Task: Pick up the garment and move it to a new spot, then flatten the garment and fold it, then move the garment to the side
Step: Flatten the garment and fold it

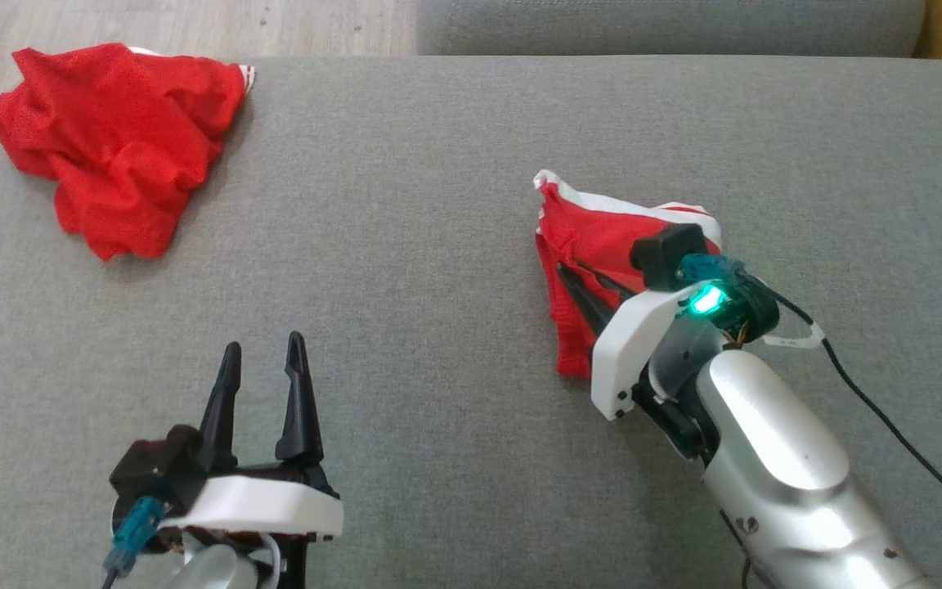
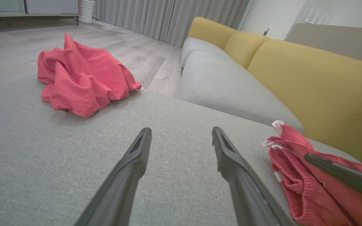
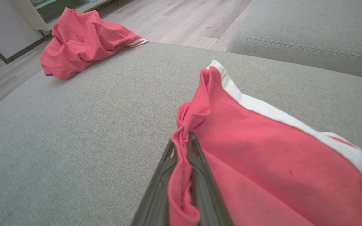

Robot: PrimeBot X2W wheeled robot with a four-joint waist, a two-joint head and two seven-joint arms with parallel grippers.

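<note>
A red garment with a white band (image 1: pixel 594 233) lies bunched on the grey cushion (image 1: pixel 438 204), right of the middle. My right gripper (image 1: pixel 569 268) is shut on a pinched fold of the red garment (image 3: pixel 256 150), and the cloth runs down between the two fingers (image 3: pixel 196 175). The left wrist view has the same garment (image 2: pixel 297 169) at its right, with one right finger (image 2: pixel 341 176) lying over it. My left gripper (image 1: pixel 262 348) stands open at the lower left, above bare cushion, with nothing between its fingers (image 2: pixel 231 157).
A second crumpled red garment (image 1: pixel 119 139) sits at the cushion's far left corner, close to the edge and the wooden floor (image 1: pixel 193 20). Beyond the gap lies another grey cushion (image 2: pixel 225 91) with a yellow backrest (image 2: pixel 319 91). A black cable (image 1: pixel 888 425) trails beside my right arm.
</note>
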